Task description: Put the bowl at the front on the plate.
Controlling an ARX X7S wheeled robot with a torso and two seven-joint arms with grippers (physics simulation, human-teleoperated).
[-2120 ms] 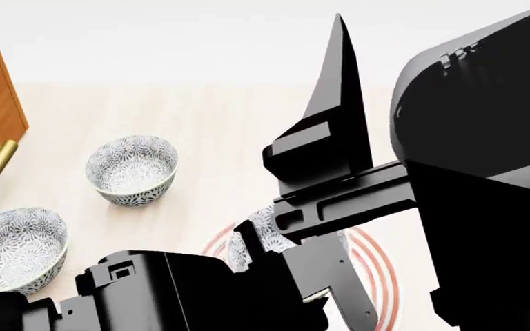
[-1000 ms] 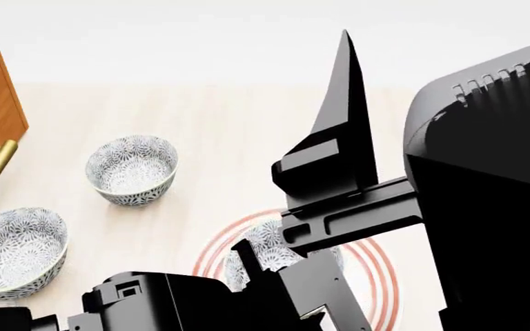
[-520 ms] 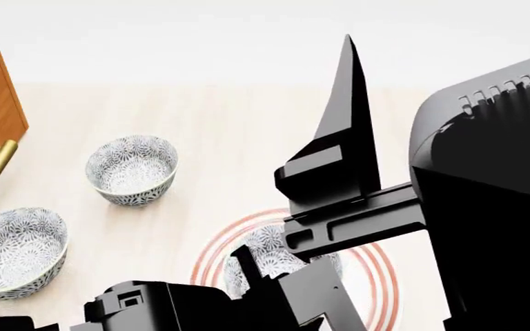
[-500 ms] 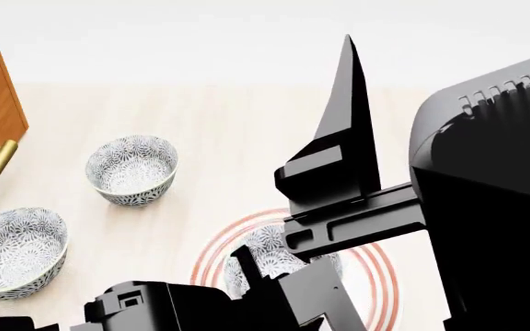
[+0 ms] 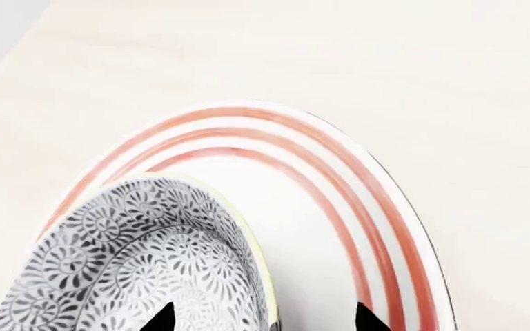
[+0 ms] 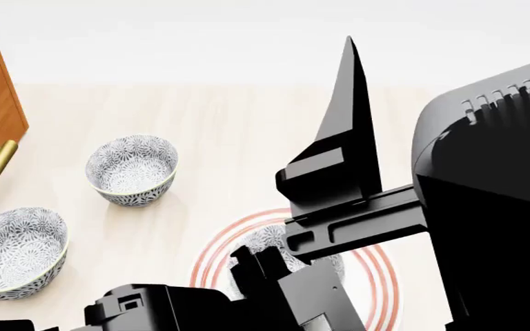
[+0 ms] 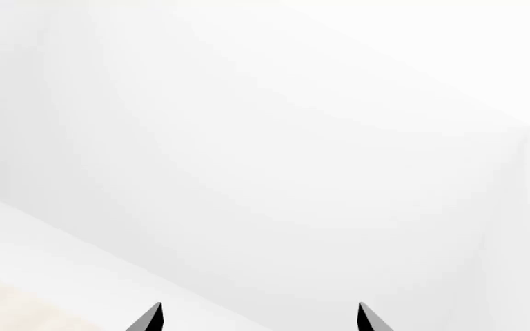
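Patterned bowl (image 5: 145, 262) sits inside the red-ringed plate (image 5: 375, 207), off toward one rim, on the pale worktop (image 5: 430, 62). My left end effector (image 5: 260, 318) straddles the bowl wall, one tip inside and one outside; pinching or released, I cannot tell. My right end effector (image 7: 257, 317) is raised, tips parted, empty. Bowl: stiff, glazed, slippery, chippable; hold by the rim.
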